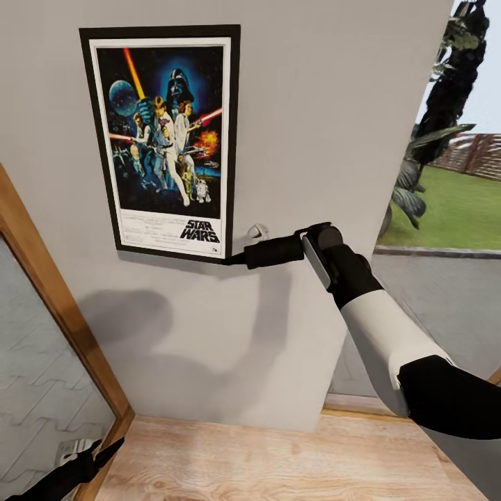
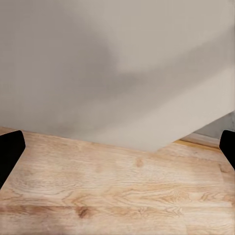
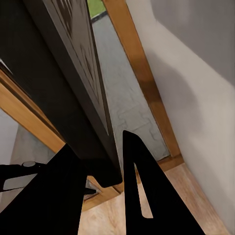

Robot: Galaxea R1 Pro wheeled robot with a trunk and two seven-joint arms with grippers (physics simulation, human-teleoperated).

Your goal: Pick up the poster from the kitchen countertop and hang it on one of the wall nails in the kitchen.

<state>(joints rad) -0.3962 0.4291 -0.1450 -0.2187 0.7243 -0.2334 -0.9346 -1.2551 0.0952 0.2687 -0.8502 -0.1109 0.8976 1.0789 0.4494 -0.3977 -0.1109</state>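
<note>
Poster (image 1: 163, 142) is held out in front of the grey wall (image 1: 334, 104), its lower corner pinched in the right pincer (image 1: 233, 259); left pincer (image 1: 90, 456) hangs spread, low. Best keep hold until it hangs on the nail.

Head camera faces the wall (image 1: 334, 125); both wrist cameras look close along it toward the wooden floor (image 2: 117, 196).

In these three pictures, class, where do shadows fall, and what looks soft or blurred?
Head view: the right arm and poster cast soft grey shadows on the wall beneath them. Left wrist view: a faint diagonal shadow crosses the wall; the wooden floor looks slightly soft. Right wrist view: the right claw is near-black silhouette, the poster's edge blurred.
</note>
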